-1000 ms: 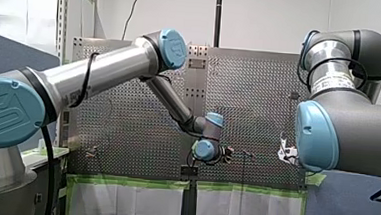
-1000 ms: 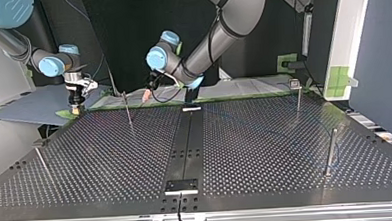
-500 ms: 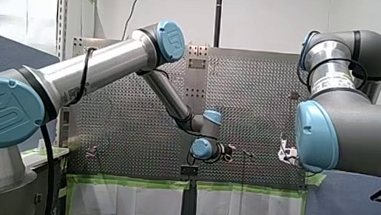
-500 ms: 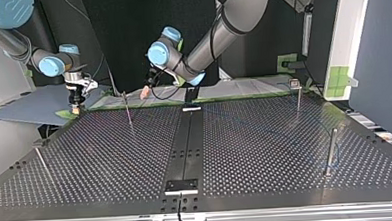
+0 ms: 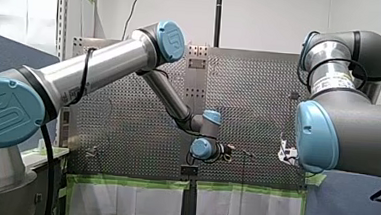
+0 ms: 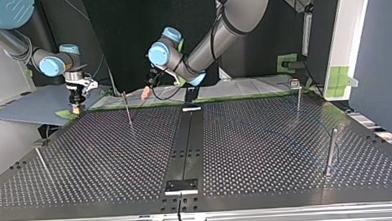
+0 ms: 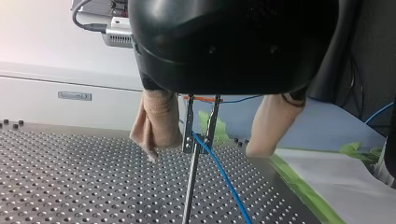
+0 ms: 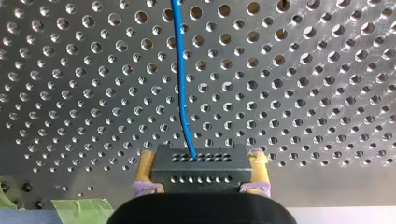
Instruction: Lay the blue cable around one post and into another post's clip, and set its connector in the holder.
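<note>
Two beige pads point(image 7: 156, 121) of my left hand point(image 7: 204, 149) stand apart, one on each side of a thin post point(image 7: 191, 186). The blue cable point(image 7: 224, 177), slim, smooth and bright, passes between the prongs of the post's forked clip point(image 7: 201, 121) and slopes down to the perforated bench point(image 7: 70, 177). My right hand point(image 8: 201, 161), yellow-padded, is clamped on the connector point(image 8: 201, 170), a dark grey block with rows of small holes. The cable leaves the block's face and runs away over the bench.

Under my right gripper point(image 8: 201, 157) the perforated table point(image 8: 303, 70) is bare metal with a dull sheen. The blue cable point(image 8: 180, 70) has a smooth plastic sheath; the connector point(image 8: 201, 170) is matt and dark. On my left gripper point(image 7: 205, 150) the beige pads point(image 7: 156, 116) look soft and wrinkled, the housing point(image 7: 233, 42) glossy black; the post point(image 7: 190, 186) between them is thin metal.
</note>
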You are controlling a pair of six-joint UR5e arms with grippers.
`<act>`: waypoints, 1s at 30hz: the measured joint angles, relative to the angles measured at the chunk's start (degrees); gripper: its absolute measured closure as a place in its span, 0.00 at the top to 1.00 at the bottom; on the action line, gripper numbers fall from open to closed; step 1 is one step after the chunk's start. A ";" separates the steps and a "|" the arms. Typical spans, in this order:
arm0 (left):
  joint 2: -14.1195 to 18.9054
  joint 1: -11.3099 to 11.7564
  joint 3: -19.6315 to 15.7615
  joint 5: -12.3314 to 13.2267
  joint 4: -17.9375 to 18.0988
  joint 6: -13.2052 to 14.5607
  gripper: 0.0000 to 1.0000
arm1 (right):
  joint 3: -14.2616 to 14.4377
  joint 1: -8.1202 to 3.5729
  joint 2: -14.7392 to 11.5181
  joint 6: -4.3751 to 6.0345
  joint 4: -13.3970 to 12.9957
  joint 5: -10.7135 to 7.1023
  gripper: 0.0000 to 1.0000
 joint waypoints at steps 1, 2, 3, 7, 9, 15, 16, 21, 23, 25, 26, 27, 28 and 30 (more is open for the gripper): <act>0.00 0.00 0.00 0.00 0.00 0.00 1.00 | 0.00 -0.01 0.00 0.00 -0.01 0.00 0.00; 0.00 0.01 0.01 -0.01 0.00 0.00 1.00 | 0.00 0.00 0.01 0.01 -0.03 0.00 0.00; 0.00 0.01 0.01 -0.01 0.00 0.00 1.00 | 0.00 -0.01 0.04 0.01 -0.04 0.00 0.00; 0.00 0.01 0.01 -0.04 0.00 0.00 1.00 | 0.00 -0.02 0.08 0.05 -0.03 0.00 0.00; 0.00 0.01 0.04 -0.04 0.03 0.03 1.00 | 0.01 -0.02 0.09 0.08 -0.04 0.00 0.00; 0.00 0.01 0.06 -0.05 0.01 0.08 1.00 | 0.01 -0.02 0.17 0.14 -0.08 0.00 0.00; 0.00 0.01 0.06 -0.06 0.01 0.07 1.00 | 0.01 -0.02 0.17 0.16 -0.10 0.00 0.00; 0.00 0.01 0.08 -0.05 0.02 0.05 1.00 | 0.01 -0.06 0.25 0.32 -0.20 0.00 0.00; 0.02 0.00 0.08 -0.10 -0.12 0.08 1.00 | 0.01 -0.09 0.28 0.36 -0.22 0.00 0.00; 0.16 -0.12 0.05 -0.39 -0.57 0.15 1.00 | 0.01 -0.14 0.28 0.37 -0.23 0.00 0.00; 0.25 -0.19 0.03 -0.57 -0.91 0.23 1.00 | 0.01 -0.18 0.28 0.36 -0.23 0.00 0.00; 0.41 -0.31 -0.04 -0.77 -1.43 0.41 1.00 | 0.00 -0.23 0.28 0.35 -0.23 0.00 0.00; 0.54 -0.42 -0.10 -0.89 -1.86 0.60 1.00 | 0.00 -0.28 0.28 0.32 -0.21 0.02 0.00; 0.87 -0.73 -0.23 -1.21 -3.06 1.15 1.00 | -0.01 -0.46 0.27 0.15 -0.13 0.23 0.00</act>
